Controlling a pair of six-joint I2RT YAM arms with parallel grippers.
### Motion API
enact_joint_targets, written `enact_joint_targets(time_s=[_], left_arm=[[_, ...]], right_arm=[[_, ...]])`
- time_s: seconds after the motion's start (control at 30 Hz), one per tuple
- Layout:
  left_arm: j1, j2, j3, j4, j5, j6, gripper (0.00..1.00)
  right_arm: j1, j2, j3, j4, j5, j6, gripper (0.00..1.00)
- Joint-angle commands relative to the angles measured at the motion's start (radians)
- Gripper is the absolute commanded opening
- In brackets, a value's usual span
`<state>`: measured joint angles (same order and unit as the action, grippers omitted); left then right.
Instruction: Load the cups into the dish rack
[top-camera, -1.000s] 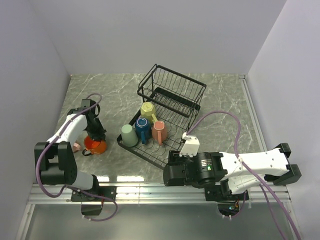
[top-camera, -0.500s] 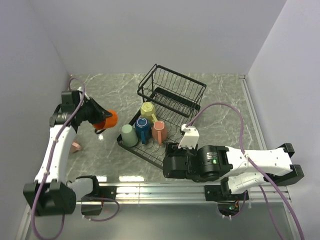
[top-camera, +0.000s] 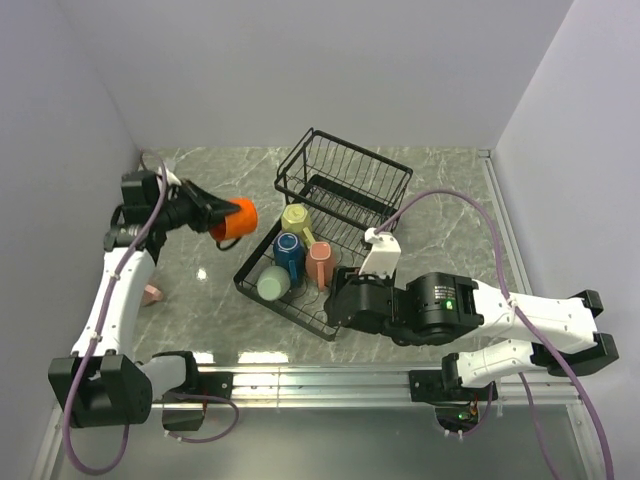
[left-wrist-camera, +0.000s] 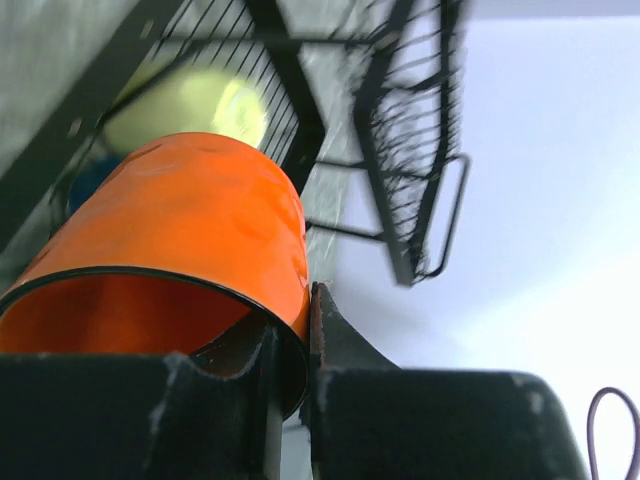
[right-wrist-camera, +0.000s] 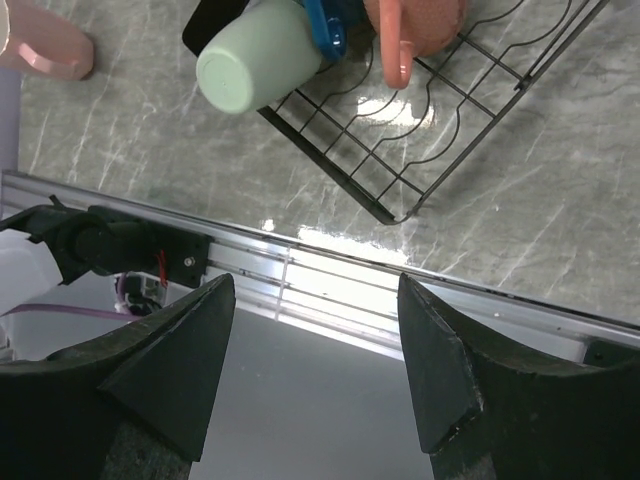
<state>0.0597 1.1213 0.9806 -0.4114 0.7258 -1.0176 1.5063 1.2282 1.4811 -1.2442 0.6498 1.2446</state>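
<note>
My left gripper (top-camera: 207, 215) is shut on the rim of an orange cup (top-camera: 237, 218), one finger inside and one outside, and holds it in the air left of the black dish rack (top-camera: 345, 180). In the left wrist view the orange cup (left-wrist-camera: 170, 240) fills the front. In the rack's tray sit a yellow-green cup (top-camera: 296, 217), a blue cup (top-camera: 288, 250), a salmon cup (top-camera: 320, 263) and a pale green cup (top-camera: 273, 283). A pink cup (top-camera: 152, 292) is on the table at the left. My right gripper (right-wrist-camera: 315, 290) is open and empty over the rack's near corner.
Grey walls close in the table on the left, back and right. The metal rail (top-camera: 300, 385) with both arm bases runs along the near edge. The right arm's purple cable (top-camera: 440, 205) loops over the table right of the rack.
My left gripper has lifted the orange cup off the table and carried it up and right toward the rack. The right arm has swung forward. The pale green cup has shifted nearer.
</note>
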Motion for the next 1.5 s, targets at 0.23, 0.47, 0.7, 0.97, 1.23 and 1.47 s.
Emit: enact_joint_targets(time_s=[0.23, 0.47, 0.7, 0.97, 1.23, 1.47], left_arm=[[0.009, 0.041, 0.184, 0.181, -0.039, -0.127, 0.0], [-0.009, 0.049, 0.221, 0.171, -0.085, -0.162, 0.01], [-0.029, 0.07, 0.289, 0.105, -0.147, -0.142, 0.01], [-0.043, 0.094, 0.383, -0.006, -0.2, -0.147, 0.0], [-0.078, 0.132, 0.516, -0.121, -0.229, -0.121, 0.0], [-0.084, 0.161, 0.616, -0.153, -0.215, -0.113, 0.01]], right_arm=[[-0.078, 0.011, 0.061, 0.106, -0.062, -0.157, 0.73], [-0.172, -0.022, -0.024, 0.282, -0.194, -0.261, 0.73], [-0.236, 0.19, 0.037, 0.493, -0.43, -0.437, 0.39], [-0.296, 0.356, 0.058, 0.581, -0.544, -0.418, 0.0], [-0.383, 0.438, 0.018, 0.658, -0.561, -0.396, 0.0], [-0.396, 0.519, 0.039, 0.667, -0.605, -0.464, 0.0]])
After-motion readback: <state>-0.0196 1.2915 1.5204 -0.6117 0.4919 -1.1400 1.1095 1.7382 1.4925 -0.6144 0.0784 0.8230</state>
